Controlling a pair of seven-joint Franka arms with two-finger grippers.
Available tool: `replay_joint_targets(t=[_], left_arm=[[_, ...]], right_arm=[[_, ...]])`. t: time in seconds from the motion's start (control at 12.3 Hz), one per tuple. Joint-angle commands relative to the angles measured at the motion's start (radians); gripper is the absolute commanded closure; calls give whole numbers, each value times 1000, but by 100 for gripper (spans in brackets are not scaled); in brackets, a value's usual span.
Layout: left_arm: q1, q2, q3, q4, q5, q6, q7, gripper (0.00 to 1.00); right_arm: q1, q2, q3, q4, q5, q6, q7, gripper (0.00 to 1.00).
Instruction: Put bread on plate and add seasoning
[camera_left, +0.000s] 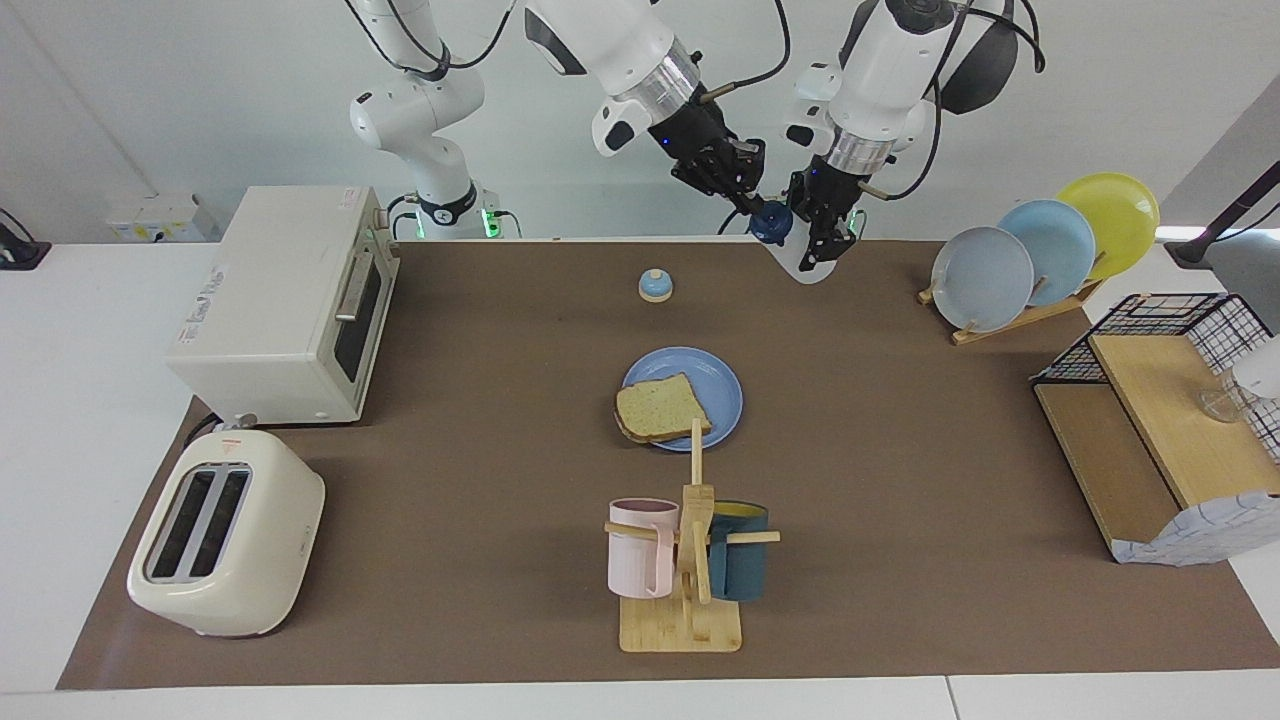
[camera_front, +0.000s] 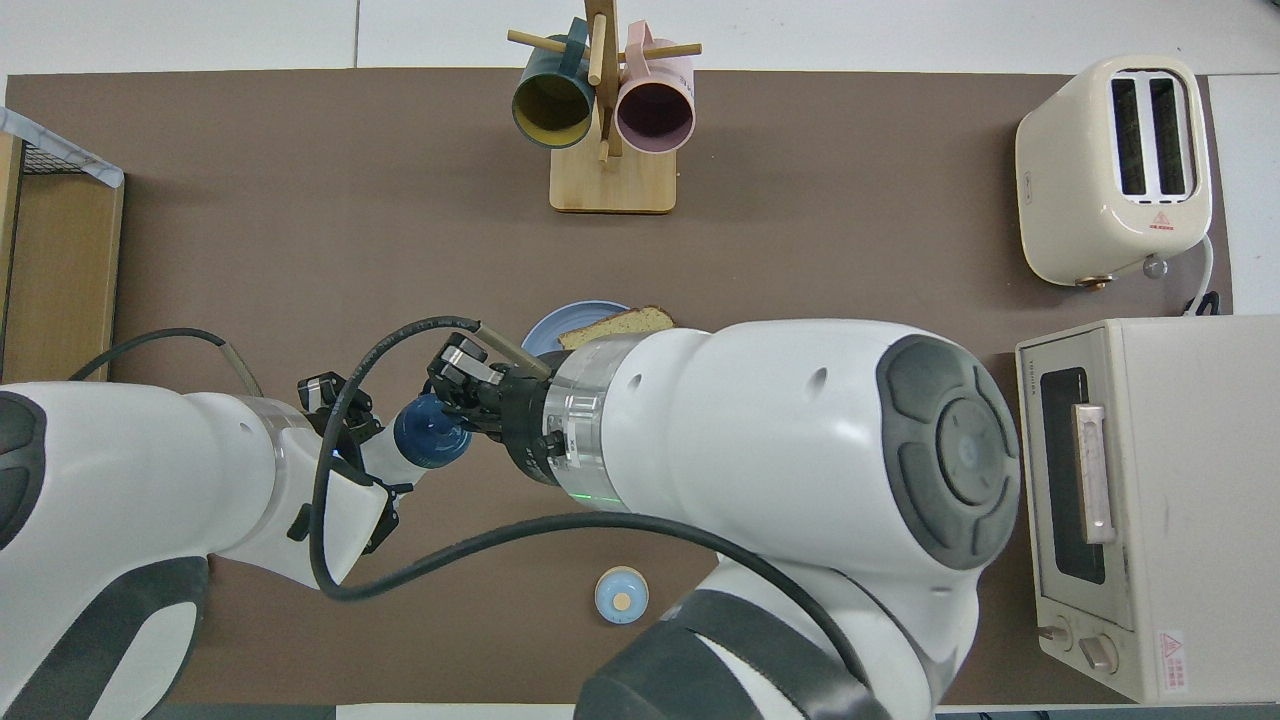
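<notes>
The left gripper (camera_left: 826, 232) is up in the air over the left-middle part of the desk, and its fingers are closed around the white body of the seasoning (camera_left: 795, 250). The bottle is tilted. The right gripper (camera_left: 745, 195) is at the bottle's dark navy cap (camera_front: 430, 432), fingers closed on it. The bread (camera_left: 660, 408) lies on the plate (camera_left: 720, 385) in the middle of the desk, with one edge hanging over the rim. A small blue-domed knob (camera_left: 655, 286) stands between the plate and the robots.
</notes>
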Motion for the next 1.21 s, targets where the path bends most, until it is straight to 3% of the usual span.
replay_joint_targets(t=[0.0, 0.4, 0.81, 0.89, 0.97, 1.13], left_arm=[[-1, -30, -9, -43, 20, -42, 1, 100], [-1, -30, -10, -43, 32, -58, 1, 100], [-1, -30, -13, -43, 57, -76, 1, 100], [-1, -30, -13, -43, 57, -78, 1, 100], [0, -30, -13, -43, 57, -78, 1, 100], [0, -30, -13, -41, 57, -78, 0, 100]], right_arm=[[-20, -14, -5, 14, 4, 89, 10, 100], [-13, -24, -4, -43, 4, 222, 19, 100], [-16, -30, -4, -59, 4, 221, 14, 100], [-17, -35, -4, -64, 4, 219, 10, 77], [-19, -35, -4, -66, 4, 212, 10, 1], [-25, -40, -5, -67, 3, 163, 6, 0]])
